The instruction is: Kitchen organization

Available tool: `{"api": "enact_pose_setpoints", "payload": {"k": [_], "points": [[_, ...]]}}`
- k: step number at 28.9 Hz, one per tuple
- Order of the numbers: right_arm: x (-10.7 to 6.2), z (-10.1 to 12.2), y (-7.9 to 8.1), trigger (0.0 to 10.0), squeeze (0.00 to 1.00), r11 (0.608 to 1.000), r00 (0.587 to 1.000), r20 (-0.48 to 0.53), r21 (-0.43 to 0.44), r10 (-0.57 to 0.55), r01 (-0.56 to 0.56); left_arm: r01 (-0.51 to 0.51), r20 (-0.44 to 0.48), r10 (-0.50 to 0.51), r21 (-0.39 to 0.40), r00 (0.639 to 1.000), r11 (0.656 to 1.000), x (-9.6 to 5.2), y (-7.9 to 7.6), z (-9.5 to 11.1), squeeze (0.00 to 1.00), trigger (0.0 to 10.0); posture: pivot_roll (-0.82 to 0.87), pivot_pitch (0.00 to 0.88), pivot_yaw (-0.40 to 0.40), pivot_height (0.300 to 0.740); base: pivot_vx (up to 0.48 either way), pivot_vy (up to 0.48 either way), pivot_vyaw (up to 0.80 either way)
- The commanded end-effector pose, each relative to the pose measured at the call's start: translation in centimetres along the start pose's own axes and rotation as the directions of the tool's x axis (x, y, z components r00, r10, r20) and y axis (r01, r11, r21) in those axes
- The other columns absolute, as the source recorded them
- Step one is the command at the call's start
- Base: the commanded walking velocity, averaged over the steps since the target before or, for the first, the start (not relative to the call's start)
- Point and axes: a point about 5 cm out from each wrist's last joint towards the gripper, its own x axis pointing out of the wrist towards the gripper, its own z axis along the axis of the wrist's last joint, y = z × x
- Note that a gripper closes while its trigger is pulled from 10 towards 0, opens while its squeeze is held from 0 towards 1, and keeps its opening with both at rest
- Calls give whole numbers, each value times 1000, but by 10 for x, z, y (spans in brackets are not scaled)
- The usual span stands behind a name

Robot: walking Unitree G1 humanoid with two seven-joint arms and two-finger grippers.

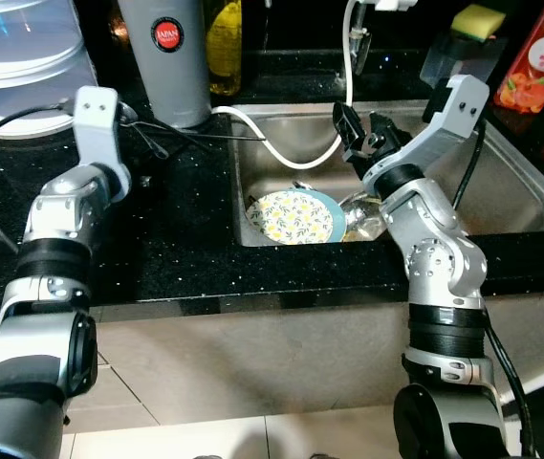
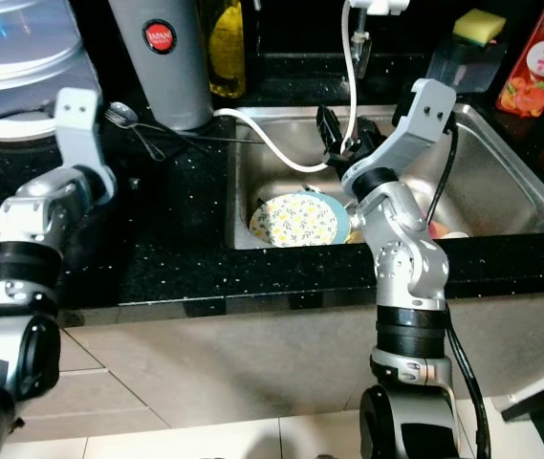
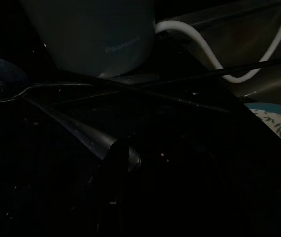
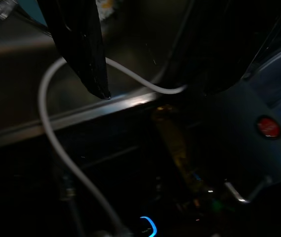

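Now both arms work at the sink edge, cutlery on the left, dishes on the right.

Left gripper point(image 1: 136, 122) hovers by the fork point(image 2: 119, 116) and spoon point(image 3: 83, 134) on the black counter point(image 1: 185, 249); its finger state I cannot tell. Right gripper point(image 1: 353, 134) hangs over the sink point(image 1: 511, 191) above the floral plate point(image 1: 293, 217), fingers apart and empty. Best to lower squarely, avoiding the white hose point(image 1: 295, 158).

Both eye views are bright and sharp, with glare on the sink point(image 1: 515, 191) steel. The wrist views are dark, the right one blurred.
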Motion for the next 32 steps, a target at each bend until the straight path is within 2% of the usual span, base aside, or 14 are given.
{"api": "enact_pose_setpoints", "payload": {"k": [1, 9, 14, 17, 20, 21, 25, 29, 30, 31, 32], "points": [[-3, 1, 1, 10000, 0, 1000, 1000, -8, -8, 1, -1, 23, -10, -22, 39, 1000, 999, 1, 1, 2, 0, 10000, 115, 109, 8, 740, 0, 0, 0], [-9, 1, 2, 10000, 0, 1000, 1000, -19, -14, -11, 10, -1, -66, 2, 13, 998, 1000, 2, 11, -3, 0, 10000, 103, 142, 17, 740, 0, 0, 0], [-11, 0, 2, 10000, 0, 1000, 1000, -25, -19, -14, 13, -15, -66, 16, 27, 998, 1000, -2, 12, -1, 0, 10000, 99, 149, 21, 740, 0, 0, 0], [-11, 0, -1, 10000, 0, 1000, 999, -34, -21, -23, 22, 15, -63, -15, -2, 998, 1000, -5, 8, -4, 0, 10000, 106, 150, 7, 740, 0, 0, 0], [-10, -1, 0, 10000, 0, 1000, 999, -41, -19, -21, 20, -25, -93, 19, -66, 995, 998, -4, 15, -12, 0, 10000, 112, 148, 4, 740, 0, 0, 0], [-9, -2, 1, 10000, 0, 1000, 999, -44, -20, -14, 13, -25, -104, 13, -115, 994, 993, -3, 16, -16, 0, 10000, 109, 148, 4, 740, 0, 0, 0], [-8, -2, 4, 10000, 0, 1000, 999, -45, -21, -3, 2, 23, -124, -50, -213, 991, 977, -3, 10, -24, 0, 10000, 107, 148, 6, 740, 0, 0, 0], [-9, -1, 4, 10000, 0, 1000, 999, -45, -23, -6, 5, 14, -123, -45, -241, 991, 970, -5, 9, -24, 0, 10000, 99, 151, 9, 740, 0, 0, 0], [-10, -1, 2, 10000, 0, 1000, 999, -46, -24, -11, 10, 13, -122, -45, -249, 991, 968, -5, 7, -25, 0, 6627, 99, 151, 9, 740, 0, 0, 0], [-10, -1, 1, 10000, 0, 1000, 999, -48, -25, -17, 16, 14, -123, -48, -258, 991, 966, -5, 5, -25, 0, 4745, 99, 151, 9, 740, 0, 0, 0], [-11, -1, 0, 10000, 0, 999, 999, -49, -25, -21, 20, 11, -130, -47, -268, 990, 963, -4, 4, -26, 0, 0, 99, 151, 9, 740, 0, 0, 0]]}}
